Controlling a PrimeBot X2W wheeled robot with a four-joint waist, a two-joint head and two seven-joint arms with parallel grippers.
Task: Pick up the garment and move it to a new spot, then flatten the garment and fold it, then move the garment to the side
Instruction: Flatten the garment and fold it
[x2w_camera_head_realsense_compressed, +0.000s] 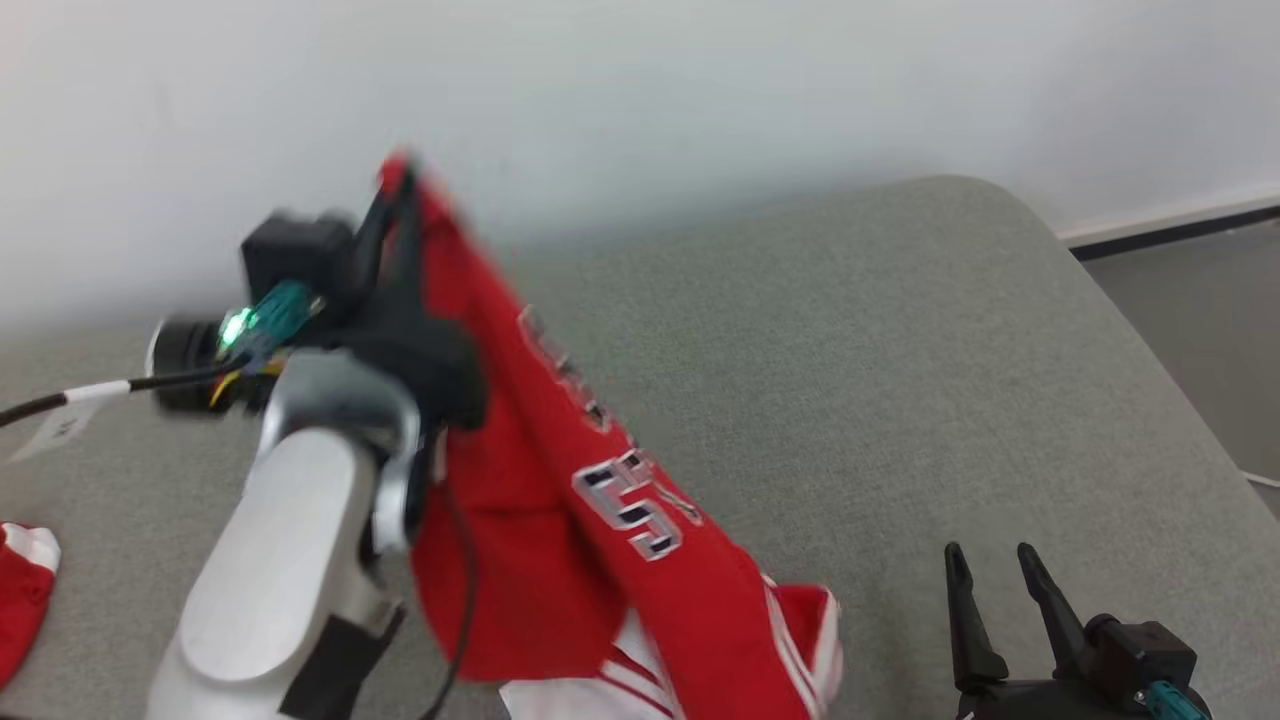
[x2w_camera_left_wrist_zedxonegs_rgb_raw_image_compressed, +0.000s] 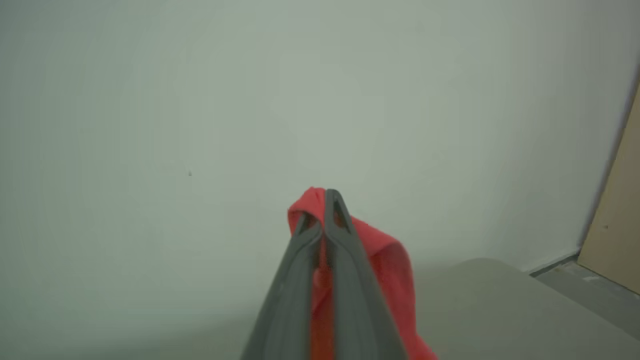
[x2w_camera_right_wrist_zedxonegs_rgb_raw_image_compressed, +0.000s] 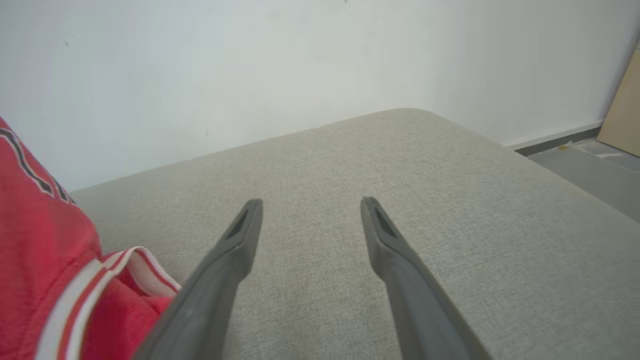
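Your left jaws are pinched tight on 1 small fold at the top of the red garment (x2w_camera_head_realsense_compressed: 520, 560), holding it up over the left half of the grey cushion (x2w_camera_head_realsense_compressed: 850, 350). The rest hangs in a bunched drape. Its white-striped hem (x2w_camera_right_wrist_zedxonegs_rgb_raw_image_compressed: 110, 270) appears to rest on the cushion, just beside your right jaws, which stand wide and hold nothing.

3 things could go wrong from here:

1. The grip is thin. In the left wrist view only a little cloth shows between the fingers (x2w_camera_left_wrist_zedxonegs_rgb_raw_image_compressed: 345, 260), so a quick swing or a drag on the low hem could pull it free.
2. The hem may catch. If you carry the garment sideways without raising it, the trailing end will likely rub along the cushion and twist, making it harder to flatten.
3. The black cable (x2w_camera_head_realsense_compressed: 462, 590) hangs across the cloth by the left forearm (x2w_camera_head_realsense_compressed: 270, 560). It could snag in a fold as the arm turns.

Also watch the second red cloth (x2w_camera_head_realsense_compressed: 22, 590) at the left edge, and do not set down on top of it.
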